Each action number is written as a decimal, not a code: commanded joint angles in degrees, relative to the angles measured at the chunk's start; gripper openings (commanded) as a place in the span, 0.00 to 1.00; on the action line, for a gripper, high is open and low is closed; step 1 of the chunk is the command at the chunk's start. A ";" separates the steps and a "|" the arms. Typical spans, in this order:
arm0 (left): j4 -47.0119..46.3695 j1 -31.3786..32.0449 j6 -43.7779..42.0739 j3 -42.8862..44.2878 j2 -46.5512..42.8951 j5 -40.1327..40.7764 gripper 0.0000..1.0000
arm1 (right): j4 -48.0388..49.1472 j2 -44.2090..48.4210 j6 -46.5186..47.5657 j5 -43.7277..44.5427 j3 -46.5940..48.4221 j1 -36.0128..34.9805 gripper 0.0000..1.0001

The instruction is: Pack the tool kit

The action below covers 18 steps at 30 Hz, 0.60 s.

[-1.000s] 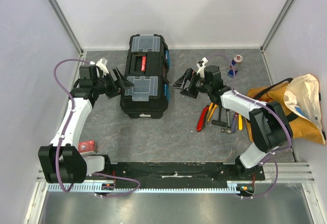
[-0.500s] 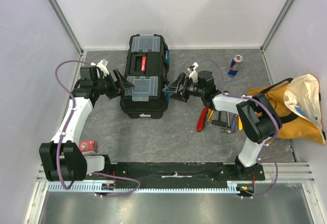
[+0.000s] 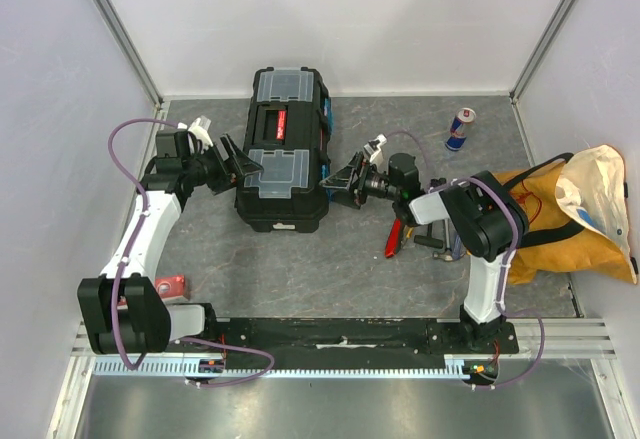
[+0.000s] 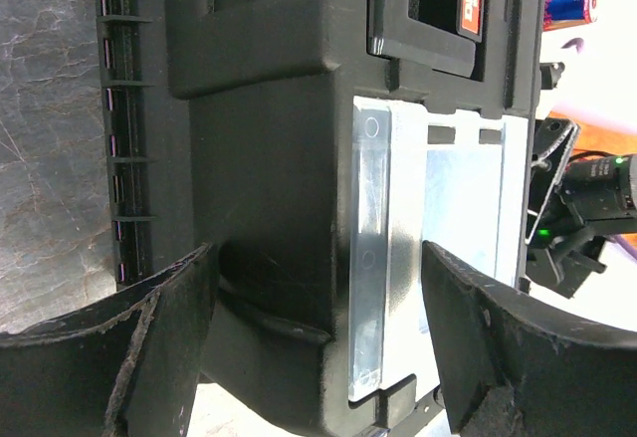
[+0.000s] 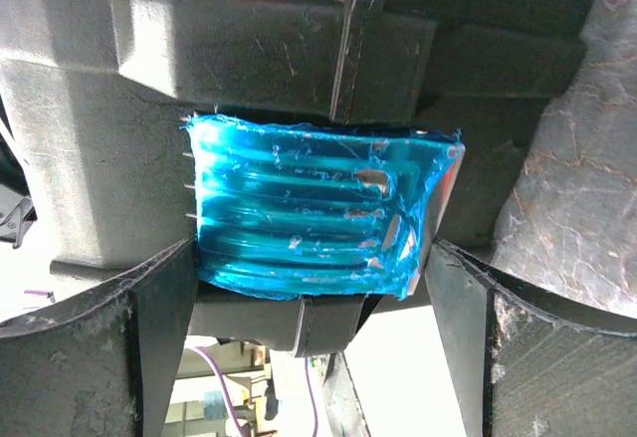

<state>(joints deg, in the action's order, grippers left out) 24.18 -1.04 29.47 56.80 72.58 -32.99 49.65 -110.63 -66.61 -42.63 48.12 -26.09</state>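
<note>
Toolbox, black, lid shut, on worktop; left claw wide at its left side; right claw wide, straddling blue latch.

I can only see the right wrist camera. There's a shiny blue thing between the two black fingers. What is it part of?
Observer: That is a blue latch on the side of a big black toolbox. The top view shows the whole box with its lid down.
Operator: What is the other arm doing?
Observer: The left gripper is open at the opposite side of the box, beside a clear-lidded compartment.
Operator: Are any tools outside the box?
Observer: Yes. Hand tools, one of them red-handled, lie on the table between the toolbox and a yellow-orange bag.
</note>
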 commanded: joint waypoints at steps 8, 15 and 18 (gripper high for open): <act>-1.07 1.13 1.20 -1.95 3.18 -7.61 0.84 | 49.57 -13.47 -30.15 -7.29 5.75 -1.68 0.98; -1.07 1.48 0.76 -2.39 4.15 -8.49 0.84 | 47.30 -12.07 -27.09 -8.34 6.64 -2.48 0.98; -0.54 1.74 0.06 -2.48 4.42 -8.41 0.85 | 45.72 -11.98 -26.21 -8.43 7.08 -2.65 0.91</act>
<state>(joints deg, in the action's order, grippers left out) 21.52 -1.72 29.43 56.60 74.26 -35.14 71.92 -123.72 -92.14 -49.87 51.27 -26.02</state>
